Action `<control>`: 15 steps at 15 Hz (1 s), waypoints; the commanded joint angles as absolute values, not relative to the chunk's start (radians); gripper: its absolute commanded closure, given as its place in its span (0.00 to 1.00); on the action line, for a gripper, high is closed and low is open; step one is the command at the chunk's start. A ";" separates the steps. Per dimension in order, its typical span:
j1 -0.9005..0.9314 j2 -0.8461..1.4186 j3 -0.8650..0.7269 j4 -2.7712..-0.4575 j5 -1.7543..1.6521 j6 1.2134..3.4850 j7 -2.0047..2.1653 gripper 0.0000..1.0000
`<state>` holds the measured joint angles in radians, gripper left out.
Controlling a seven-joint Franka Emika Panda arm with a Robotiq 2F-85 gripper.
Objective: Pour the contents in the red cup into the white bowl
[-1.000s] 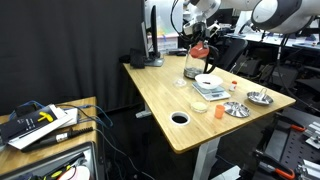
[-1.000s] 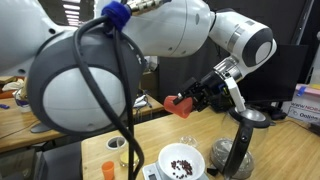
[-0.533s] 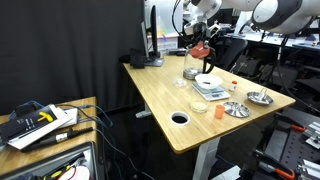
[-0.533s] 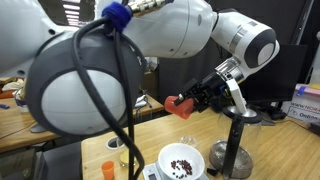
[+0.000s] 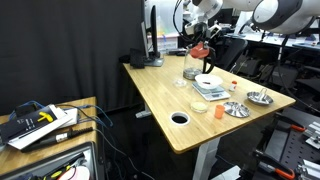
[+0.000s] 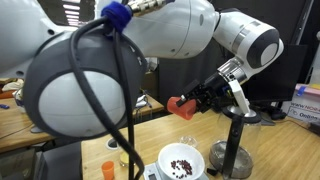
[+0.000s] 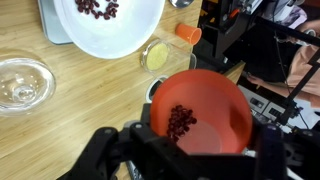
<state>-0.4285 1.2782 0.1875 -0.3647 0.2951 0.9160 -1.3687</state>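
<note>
My gripper [image 7: 190, 150] is shut on the red cup [image 7: 200, 112], which I hold tilted in the air; dark red beans lie inside it against one wall. The cup also shows in both exterior views [image 6: 182, 104] [image 5: 200, 49], tipped on its side above the table. The white bowl [image 7: 105, 25] sits on a grey scale at the top of the wrist view, apart from the cup, with some dark beans in it. In an exterior view the bowl [image 6: 181, 161] is below and slightly right of the cup, and it also shows on the table [image 5: 208, 83].
A clear glass dish [image 7: 22, 80], a small jar with yellow contents [image 7: 155, 55] and a paler orange cup [image 7: 188, 33] stand near the bowl. Metal dishes [image 5: 237, 108] [image 5: 259, 97] sit near the table edge. A round hole [image 5: 180, 118] is in the tabletop.
The cup and gripper have shifted very slightly, and the glass kettle has shifted too; otherwise nothing has visibly changed.
</note>
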 commanded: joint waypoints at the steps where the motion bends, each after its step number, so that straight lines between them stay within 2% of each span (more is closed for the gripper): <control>1: -0.459 1.276 0.202 -0.365 0.313 0.939 -1.381 0.45; 15: -0.511 1.289 0.211 -0.365 0.332 0.935 -1.432 0.45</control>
<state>-0.5058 1.2861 0.2045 -0.3654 0.3365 0.9418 -1.3871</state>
